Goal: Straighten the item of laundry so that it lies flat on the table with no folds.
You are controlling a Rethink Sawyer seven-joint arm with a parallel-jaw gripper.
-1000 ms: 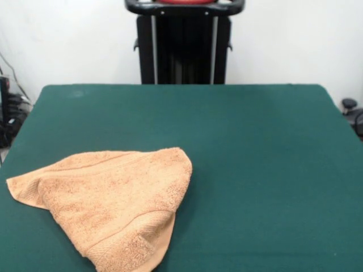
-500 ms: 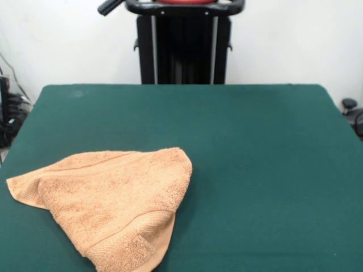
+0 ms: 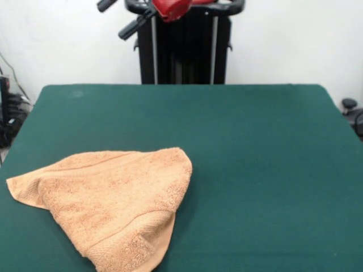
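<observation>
Towel point(image 3: 113, 207): light orange-tan terry cloth, fluffy looped pile. It lies crumpled into a rough triangle rather than its full rectangle, with 1 blunt point aimed toward the far side of the table, 1 narrow corner drawn out to the left, and a folded-over lobe at the near edge. A woven ribbed band crosses that near lobe; a second faint band line runs along the upper left slope. The cloth is doubled on itself, with soft rolled edges and a shadowed crease where the left corner tucks under.

Table point(image 3: 255, 170): large, rectangular, covered in smooth dark green cloth, matte, with no wrinkles showing. The towel sits at its near-left part, its lower end cut off by the bottom of the front view; the right half and far half of the green surface carry nothing.

Gripper point(image 3: 116, 17): beyond the table's far edge, high above it and well apart from the towel. 2 black rod-like fingers point(image 3: 129, 28) project from a red glossy housing, angled down to the left and spread apart, holding nothing.
</observation>
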